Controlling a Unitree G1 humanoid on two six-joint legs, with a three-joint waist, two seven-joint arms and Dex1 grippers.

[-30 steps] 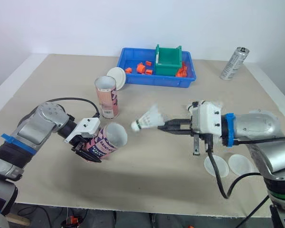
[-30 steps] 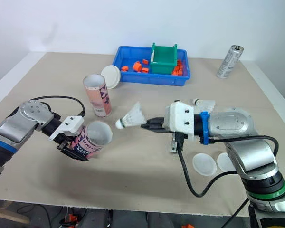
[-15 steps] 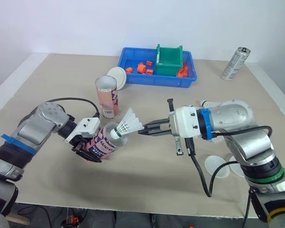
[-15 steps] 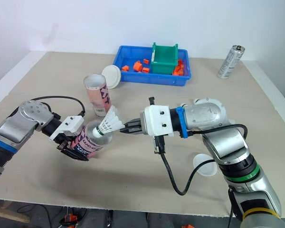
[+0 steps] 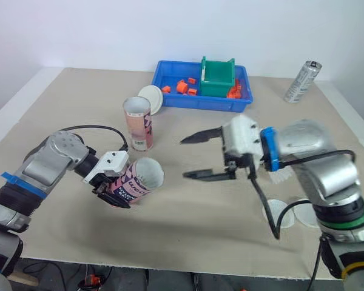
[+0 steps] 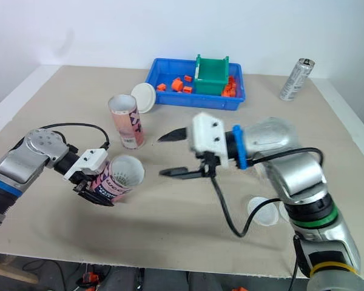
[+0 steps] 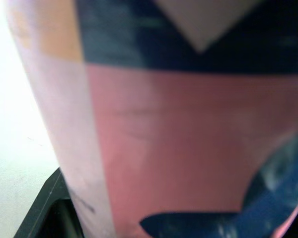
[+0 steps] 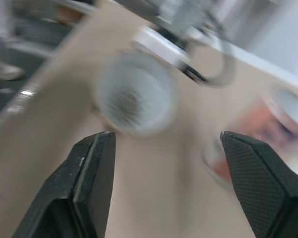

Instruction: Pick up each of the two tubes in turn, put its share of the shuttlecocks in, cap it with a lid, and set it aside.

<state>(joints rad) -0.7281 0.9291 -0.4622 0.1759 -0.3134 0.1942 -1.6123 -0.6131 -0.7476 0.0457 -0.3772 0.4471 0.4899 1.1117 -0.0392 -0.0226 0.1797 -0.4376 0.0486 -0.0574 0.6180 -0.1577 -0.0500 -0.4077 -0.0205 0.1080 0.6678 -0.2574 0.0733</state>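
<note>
Left eye view: the pink tube (image 5: 135, 180) sits well in front of the blue tray (image 5: 200, 104), off toward the robot's left. It is tipped on its side with its open mouth facing the robot's right. My left gripper (image 5: 111, 187) is clamped on it near the base, and in the left wrist view the tube's wall is pressed right up against the camera. I can make out a white shuttlecock inside the mouth.

My right gripper (image 5: 184, 159) hangs in front of the tray, level with the mouth and apart from it. Its jaws are spread wide and hold nothing. The right wrist view puts the mouth between the two fingers (image 8: 92, 188), touching neither.

The second tube (image 5: 138, 123) stands upright near the tray's left front corner. A white lid (image 5: 150, 99) leans just beside the tray's left end. A green bin (image 5: 217, 77) sits inside the tray. Two more lids (image 5: 280, 212) lie flat, well in front of the tray's right end. A silver can (image 5: 302, 80) stands to the tray's right.
</note>
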